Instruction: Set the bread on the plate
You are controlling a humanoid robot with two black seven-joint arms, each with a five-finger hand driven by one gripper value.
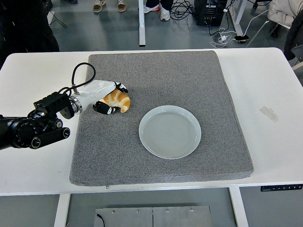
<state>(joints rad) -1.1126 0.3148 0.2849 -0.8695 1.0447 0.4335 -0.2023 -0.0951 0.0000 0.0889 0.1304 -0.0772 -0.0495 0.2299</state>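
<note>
- One arm is at work, the black left arm (28, 131), reaching in from the left edge over the bare white table (33, 75) towards the grey mat (165, 75).
- Its white left hand (97, 94) sits at the mat's left side, palm over the bread (117, 100) and wrapped around that roll's left end.
- Fingers (118, 86) curl over the top of the bread, black tips pressing down on its upper edge, close together rather than splayed.
- Thumb (103, 109) comes in from below, tip against the bread's near side, so the golden roll sits pinched between thumb beneath and fingers above.
- Bread's right half sticks out clear of the hand; whether it rests on the mat or is just off it, I cannot tell.
- Moving right, the plate (170, 132) lies flat on the mat, pale grey-green, near the bread but apart from it, lower and to the right.
- Further right, the mat's far edge gives way to bare table, with a small strip of tape (270, 113) lying well apart from everything else.
- Up top, shoes (110, 5) of people stand on the floor beyond the table, and cables (222, 35) trail across it at upper right.
</note>
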